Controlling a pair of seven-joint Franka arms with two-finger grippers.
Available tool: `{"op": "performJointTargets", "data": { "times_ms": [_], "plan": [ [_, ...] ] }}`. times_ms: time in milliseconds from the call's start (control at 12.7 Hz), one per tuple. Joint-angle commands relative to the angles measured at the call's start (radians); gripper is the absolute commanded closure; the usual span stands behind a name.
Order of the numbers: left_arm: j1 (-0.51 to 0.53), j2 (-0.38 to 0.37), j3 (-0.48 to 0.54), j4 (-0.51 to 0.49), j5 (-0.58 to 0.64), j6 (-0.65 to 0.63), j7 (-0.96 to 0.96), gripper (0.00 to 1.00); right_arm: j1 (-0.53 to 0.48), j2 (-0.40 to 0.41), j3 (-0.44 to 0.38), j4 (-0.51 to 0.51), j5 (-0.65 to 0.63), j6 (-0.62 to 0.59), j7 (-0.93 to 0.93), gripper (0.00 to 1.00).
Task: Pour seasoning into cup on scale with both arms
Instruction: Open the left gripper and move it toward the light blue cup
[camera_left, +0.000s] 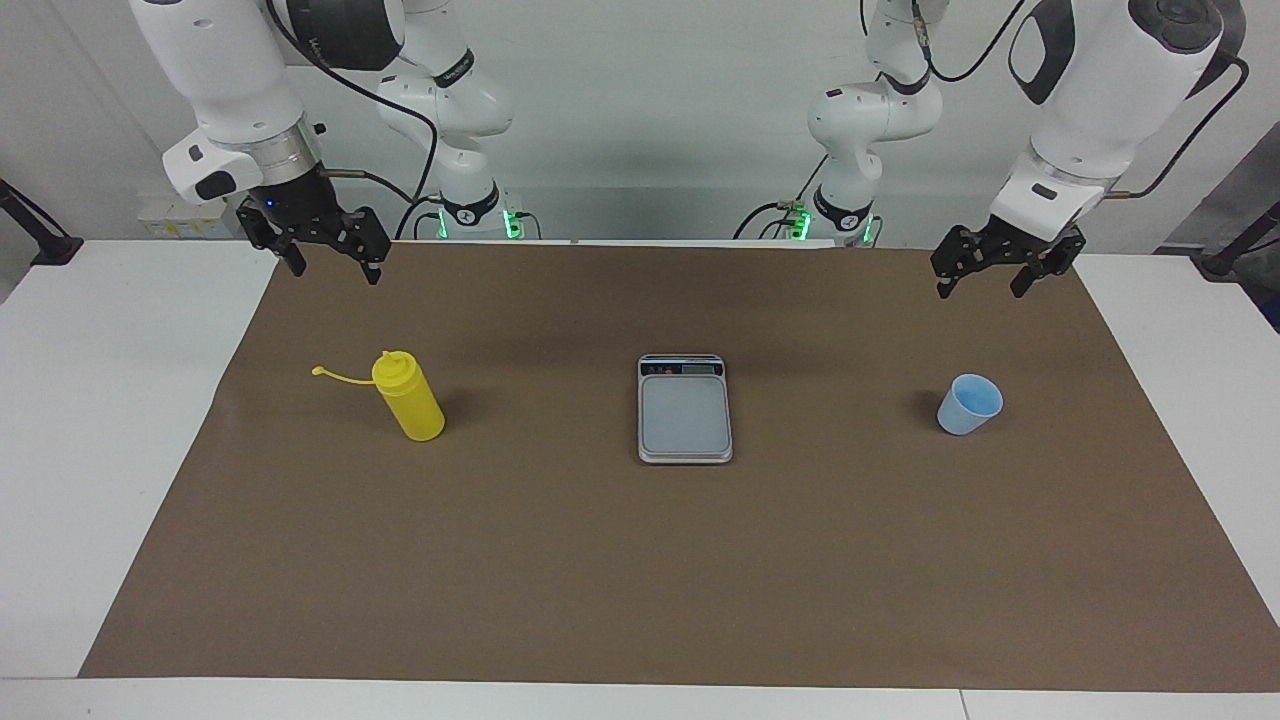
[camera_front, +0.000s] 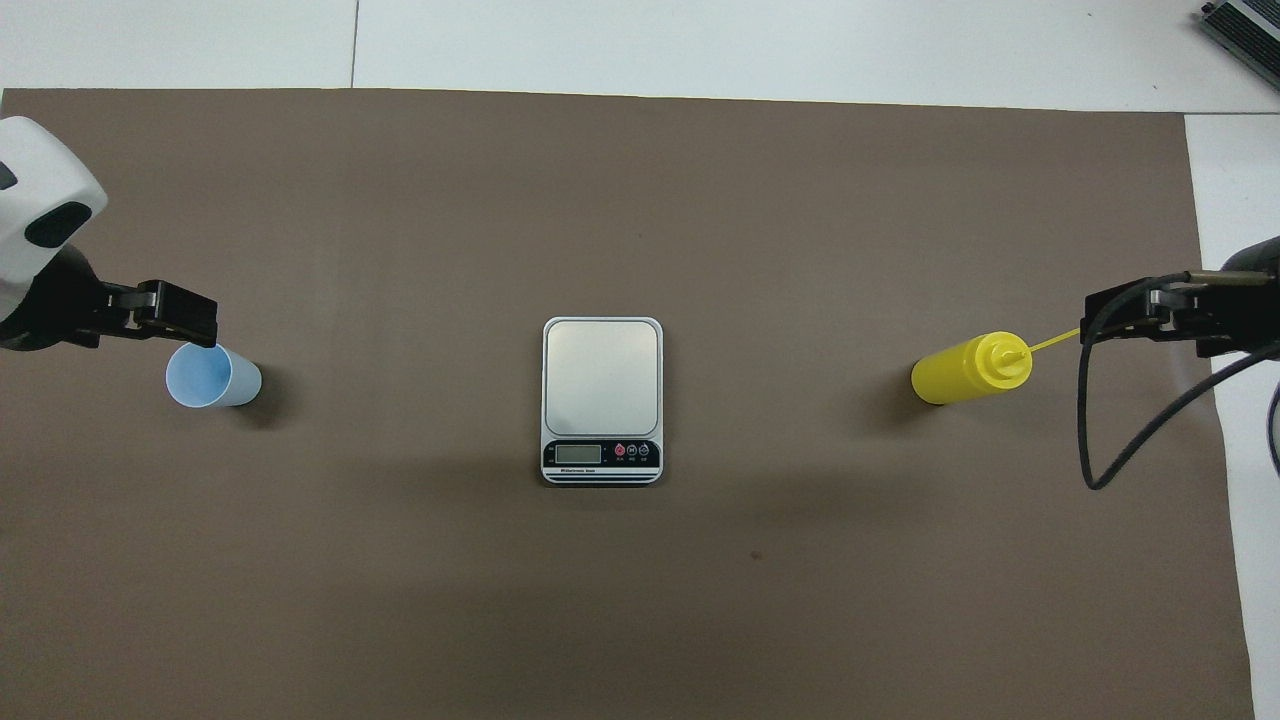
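Note:
The yellow seasoning bottle (camera_left: 408, 397) stands upright on the brown mat toward the right arm's end, its cap on a tether hanging to the side; it also shows in the overhead view (camera_front: 970, 368). The silver scale (camera_left: 685, 412) (camera_front: 601, 385) lies at the mat's middle, nothing on it, display strip nearest the robots. The light-blue cup (camera_left: 969, 404) (camera_front: 210, 376) stands upright toward the left arm's end. My right gripper (camera_left: 336, 272) (camera_front: 1130, 312) hangs open in the air, above and apart from the bottle. My left gripper (camera_left: 980, 288) (camera_front: 170, 312) hangs open above the mat, apart from the cup.
A brown mat (camera_left: 640, 580) covers most of the white table (camera_left: 90, 420). A black cable loop (camera_front: 1090, 430) hangs from the right arm beside the bottle. Bare mat lies between the scale and each of the two objects.

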Motion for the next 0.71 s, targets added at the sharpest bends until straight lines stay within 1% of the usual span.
{"op": "performJointTargets", "data": {
  "times_ms": [0,158,395,632],
  "plan": [
    [0.043,-0.03,0.005,-0.047,-0.028,0.033,0.023,0.0,-0.008,-0.004,0.006,-0.007,0.015,-0.002,-0.001,0.0],
    [0.106,-0.031,0.005,-0.066,-0.082,0.058,0.044,0.0,-0.007,-0.004,0.006,-0.007,0.015,-0.003,-0.002,0.0],
    [0.192,-0.039,0.007,-0.122,-0.082,0.125,0.217,0.0,-0.007,-0.004,0.006,-0.008,0.015,-0.003,-0.001,0.0],
    [0.261,-0.037,0.015,-0.197,-0.082,0.216,0.323,0.0,-0.007,-0.004,0.006,-0.007,0.015,-0.002,-0.001,0.0]
  ]
}}
